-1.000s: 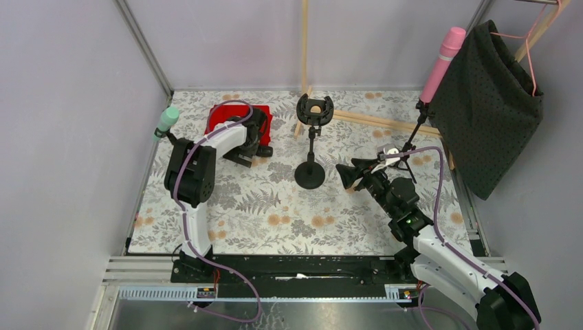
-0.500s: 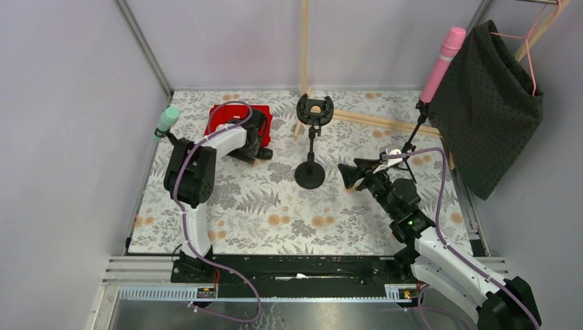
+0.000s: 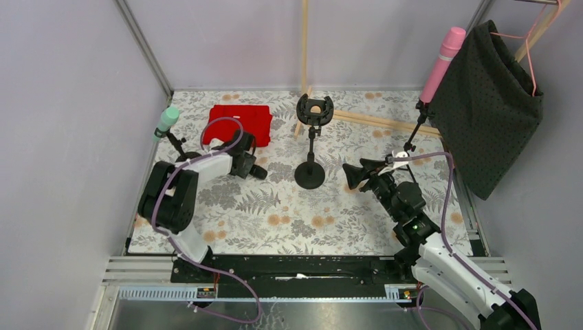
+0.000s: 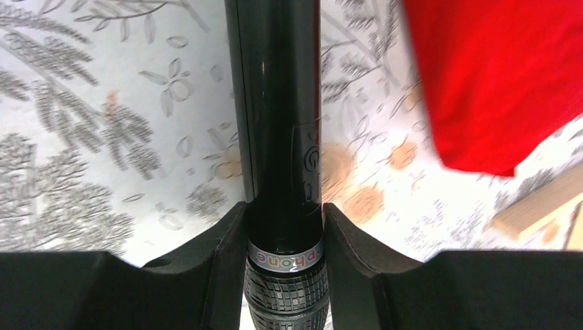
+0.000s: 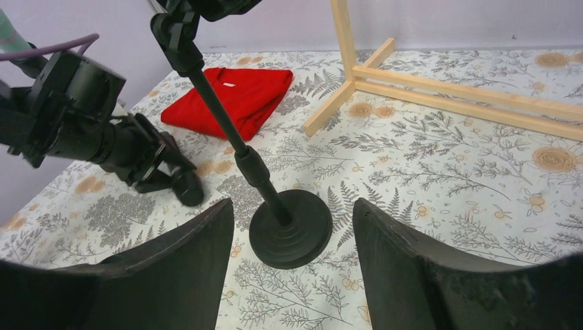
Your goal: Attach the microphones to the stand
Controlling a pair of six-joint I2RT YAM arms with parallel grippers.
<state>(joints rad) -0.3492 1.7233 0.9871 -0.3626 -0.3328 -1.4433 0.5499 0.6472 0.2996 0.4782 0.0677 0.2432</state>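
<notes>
The black microphone (image 4: 278, 103), with a silvery band near its grille, sits between the fingers of my left gripper (image 4: 283, 210), which is shut on it. From above, that left gripper (image 3: 249, 165) hangs just in front of the red cloth, the black microphone's tip (image 3: 260, 173) pointing right. The centre stand (image 3: 309, 172) has an empty clip (image 3: 315, 110) on top. A mint green microphone (image 3: 166, 119) sits on a small stand at the left, and a pink microphone (image 3: 442, 62) on one at the right. My right gripper (image 3: 356, 172) is open, facing the stand's base (image 5: 290, 228).
A folded red cloth (image 3: 240, 117) lies at the back left. A wooden frame (image 3: 304, 48) stands behind the centre stand, its foot bar (image 5: 467, 93) running right. A dark cloth (image 3: 488, 110) hangs on a hanger at the right wall.
My left gripper closed on the black microphone at the red cloth and drew back toward the near side with it. The right gripper shifted slightly right and stayed open.
</notes>
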